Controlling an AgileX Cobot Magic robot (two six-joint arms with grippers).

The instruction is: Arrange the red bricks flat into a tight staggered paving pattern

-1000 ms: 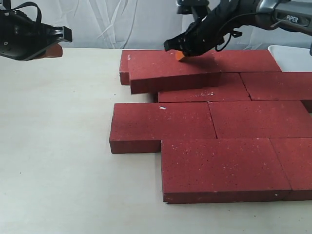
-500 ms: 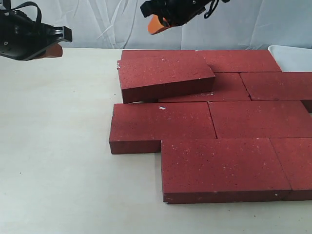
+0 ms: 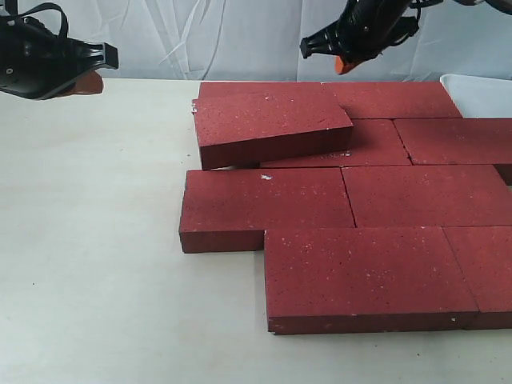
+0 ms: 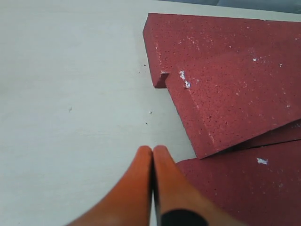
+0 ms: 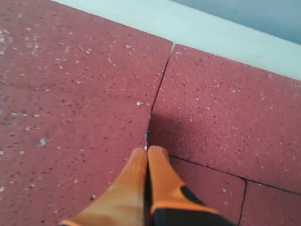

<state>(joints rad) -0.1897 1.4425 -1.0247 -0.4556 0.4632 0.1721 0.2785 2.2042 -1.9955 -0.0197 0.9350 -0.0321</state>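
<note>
Several dark red bricks lie flat in staggered rows on the pale table (image 3: 96, 240). One red brick (image 3: 268, 122) lies tilted, its right part resting on the bricks behind it and beside it; it also shows in the left wrist view (image 4: 235, 103). My right gripper (image 3: 342, 62) hovers shut and empty above the back row, over the seam between two bricks (image 5: 157, 99); its orange fingertips (image 5: 141, 157) are pressed together. My left gripper (image 3: 86, 82) hangs shut and empty over bare table at the far left, orange fingers (image 4: 141, 179) touching.
A white tray (image 3: 480, 92) sits at the back right, beside the bricks. A grey cloth backdrop (image 3: 200, 40) closes the far side. Bare tabletop (image 4: 70, 94) stretches left of the bricks and along the front edge.
My right gripper lifted off the tilted brick, swung up and left, then came back right above the back row. The tilted brick shifted left and a little forward. Left arm still.
</note>
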